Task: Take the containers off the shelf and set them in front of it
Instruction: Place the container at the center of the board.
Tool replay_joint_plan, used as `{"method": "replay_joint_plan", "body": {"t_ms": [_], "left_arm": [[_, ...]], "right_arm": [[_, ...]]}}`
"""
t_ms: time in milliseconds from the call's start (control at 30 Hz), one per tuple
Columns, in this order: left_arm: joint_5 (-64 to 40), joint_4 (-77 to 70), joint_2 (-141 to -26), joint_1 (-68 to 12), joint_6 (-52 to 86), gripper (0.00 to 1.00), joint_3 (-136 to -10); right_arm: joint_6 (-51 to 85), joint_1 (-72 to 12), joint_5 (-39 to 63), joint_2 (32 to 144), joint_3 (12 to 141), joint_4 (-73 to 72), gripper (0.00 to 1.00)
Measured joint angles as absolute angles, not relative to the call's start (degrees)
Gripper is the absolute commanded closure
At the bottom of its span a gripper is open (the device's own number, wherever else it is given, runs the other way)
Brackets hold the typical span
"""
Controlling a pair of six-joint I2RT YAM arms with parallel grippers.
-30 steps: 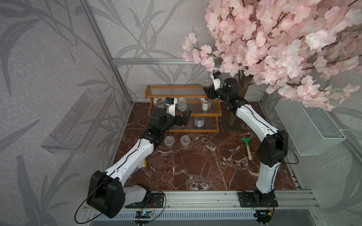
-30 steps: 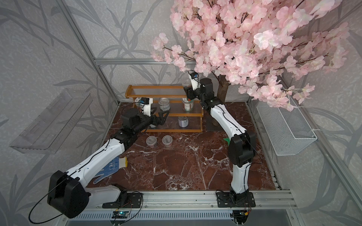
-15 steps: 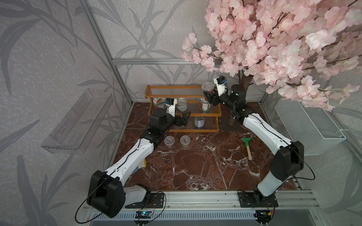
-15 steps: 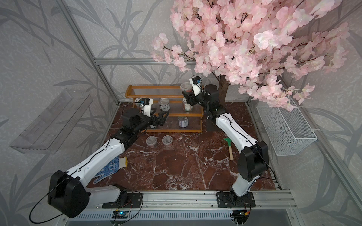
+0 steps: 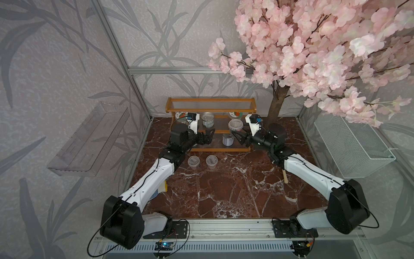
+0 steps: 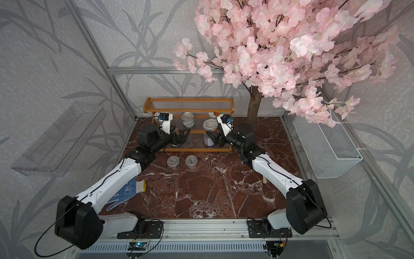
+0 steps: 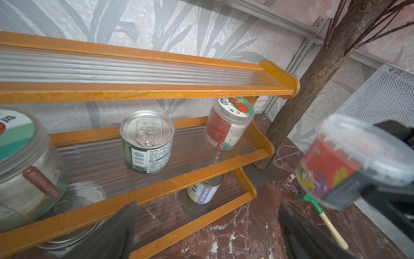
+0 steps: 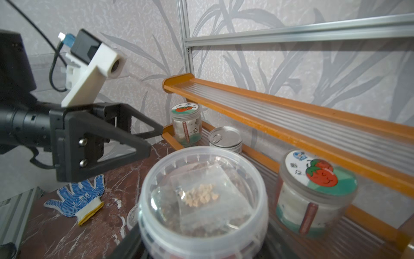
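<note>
My right gripper is shut on a clear lidded cup and holds it in the air by the right part of the shelf. My left gripper is open and empty before the lower tiers. On the middle tier stand a tin can, a left jar and a right jar. A labelled can sits on the bottom tier. Two clear cups stand on the floor in front.
The tree trunk rises just right of the rack. A green-headed tool lies on the floor there. A blue dotted glove lies under my left arm. A wire basket hangs on the right wall, a clear acrylic shelf on the left.
My right gripper has come down and forward from the top tier with the clear cup in it. The left arm has barely moved.
</note>
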State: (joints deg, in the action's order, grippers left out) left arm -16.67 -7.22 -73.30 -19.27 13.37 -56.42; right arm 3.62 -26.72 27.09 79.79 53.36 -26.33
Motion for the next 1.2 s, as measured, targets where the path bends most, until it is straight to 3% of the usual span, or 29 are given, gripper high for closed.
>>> {"method": "replay_joint_plan", "body": {"t_ms": [267,467,867,1200], "left_arm": [[-16.8,-5.89,-73.3,-18.79,13.96,0.0,-56.42],[-16.71,-4.43,-73.3,-18.61,15.07,0.0,-56.42],[-16.6,-4.21,-73.3,-18.55,16.73,0.0,-55.86],[-16.67,-3.33,-73.28,-17.54,16.73,0.0,-54.76]], "right_arm": [[5.21,-28.8,27.11,79.11,38.35,-38.98,0.36],[5.54,-30.89,26.52,85.41,31.81,-50.28,0.36],[4.89,-33.5,22.15,106.15,29.39,-67.68,0.37],[3.16,-33.65,19.88,112.36,29.41,-72.31,0.35]]}}
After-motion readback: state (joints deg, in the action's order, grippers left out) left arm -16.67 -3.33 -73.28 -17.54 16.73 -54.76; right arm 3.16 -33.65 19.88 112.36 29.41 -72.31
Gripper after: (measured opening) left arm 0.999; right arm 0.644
